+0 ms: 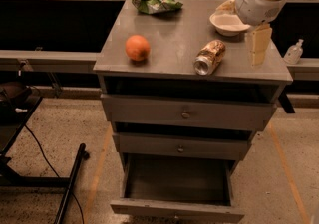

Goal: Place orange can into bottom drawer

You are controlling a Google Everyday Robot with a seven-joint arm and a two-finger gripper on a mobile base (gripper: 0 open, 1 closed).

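Note:
The orange can (pixel 210 56) lies on its side on the cabinet top (pixel 174 34), right of centre near the front edge, its silver end facing the front. My gripper (pixel 259 45) hangs just to the right of the can, above the top's right edge, apart from the can and holding nothing. The bottom drawer (pixel 177 210) is pulled out, and its inside shows empty.
A round orange fruit (pixel 137 48) sits on the left of the top. A green chip bag (pixel 155 2) lies at the back. A white bowl (pixel 228 23) sits at the back right under my arm. The two upper drawers (pixel 185 114) are closed. A bottle (pixel 294 52) stands at the right.

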